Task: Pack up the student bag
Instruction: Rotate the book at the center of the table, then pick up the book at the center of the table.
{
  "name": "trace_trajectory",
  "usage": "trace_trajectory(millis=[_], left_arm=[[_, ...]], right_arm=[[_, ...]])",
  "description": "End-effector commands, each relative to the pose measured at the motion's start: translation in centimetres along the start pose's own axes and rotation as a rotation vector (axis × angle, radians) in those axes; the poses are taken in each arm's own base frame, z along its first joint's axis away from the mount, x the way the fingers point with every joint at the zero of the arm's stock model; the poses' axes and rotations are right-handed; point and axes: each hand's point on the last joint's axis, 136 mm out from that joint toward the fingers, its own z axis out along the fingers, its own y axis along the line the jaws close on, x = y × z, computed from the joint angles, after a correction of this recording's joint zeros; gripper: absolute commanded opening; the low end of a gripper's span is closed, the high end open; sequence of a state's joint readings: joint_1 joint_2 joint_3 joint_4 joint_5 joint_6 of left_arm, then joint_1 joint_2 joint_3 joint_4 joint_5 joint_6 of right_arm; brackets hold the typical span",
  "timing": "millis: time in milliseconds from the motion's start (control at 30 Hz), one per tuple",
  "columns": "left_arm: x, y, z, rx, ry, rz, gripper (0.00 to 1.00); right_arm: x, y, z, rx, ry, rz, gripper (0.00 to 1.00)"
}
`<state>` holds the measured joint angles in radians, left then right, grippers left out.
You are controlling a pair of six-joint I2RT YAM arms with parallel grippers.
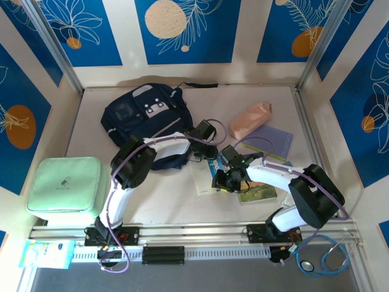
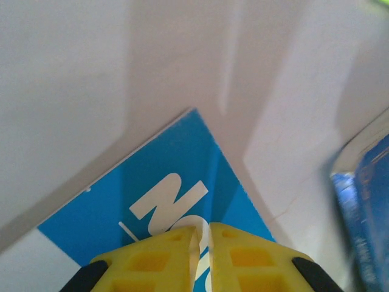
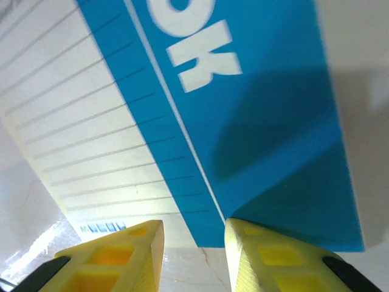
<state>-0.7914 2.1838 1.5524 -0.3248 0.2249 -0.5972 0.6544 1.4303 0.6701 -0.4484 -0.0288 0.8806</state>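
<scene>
Left jaws are nearly shut over the notebook [image 2: 173, 164]; right jaws gape.

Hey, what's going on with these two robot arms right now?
Both arms are working on a blue and white notebook that sits just in front of the student bag. The left gripper is nearly shut over the notebook's cover, with nothing pinched between its fingers. The right gripper is open, its fingers apart at the notebook's edge. The notebook is not in the bag yet.
</scene>
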Motion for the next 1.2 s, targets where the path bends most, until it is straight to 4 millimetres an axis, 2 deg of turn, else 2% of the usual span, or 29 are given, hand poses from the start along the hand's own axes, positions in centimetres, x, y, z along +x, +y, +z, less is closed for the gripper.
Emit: trace_trajectory(millis=[0,100,233,300,400,500,633,800,933,1167], left_arm=[[-0.5,0.5,1.1,0.0,-0.001,-0.019,0.19],[-2.4,-1.7,-1.9,0.056,-0.059,-0.01,0.26],[-3.5,-2.9,-6.1,0.095,-0.124,-0.025,0.35],[-3.0,-1.9,-7.7,0.046,-0.14,-0.071,0.37],[-1.2,-1.0,-8.9,0.031,-0.139,-0.121,0.37],[1.1,0.1,-9.7,0.005,-0.144,-0.179,0.37],[4.0,1.0,-9.8,-0.022,-0.136,-0.242,0.38],[7.5,2.1,-8.4,-0.066,-0.081,-0.304,0.32],[8.7,2.9,-7.4,-0.094,-0.055,-0.322,0.3],[9.6,3.9,-6.0,-0.137,-0.017,-0.327,0.27]], right_arm=[[1.6,-0.1,-0.6,-0.032,0.054,0.026,0.35],[0.0,1.0,-2.7,-0.11,-0.025,0.025,0.35],[-2.4,1.3,-5.1,-0.19,-0.123,0.039,0.38],[-4.4,1.2,-6.0,-0.219,-0.164,0.053,0.39],[-7.6,1.7,-7.1,-0.244,-0.189,0.07,0.38],[-10.3,2.7,-7.0,-0.25,-0.193,0.039,0.38],[-12.5,3.2,-5.4,-0.239,-0.15,0.039,0.38],[-13.3,2.5,-2.7,-0.182,-0.083,0.083,0.36],[-12.8,1.2,-1.5,-0.127,-0.061,0.112,0.35],[-10.4,-1.2,-0.2,-0.044,0.008,0.143,0.35]])
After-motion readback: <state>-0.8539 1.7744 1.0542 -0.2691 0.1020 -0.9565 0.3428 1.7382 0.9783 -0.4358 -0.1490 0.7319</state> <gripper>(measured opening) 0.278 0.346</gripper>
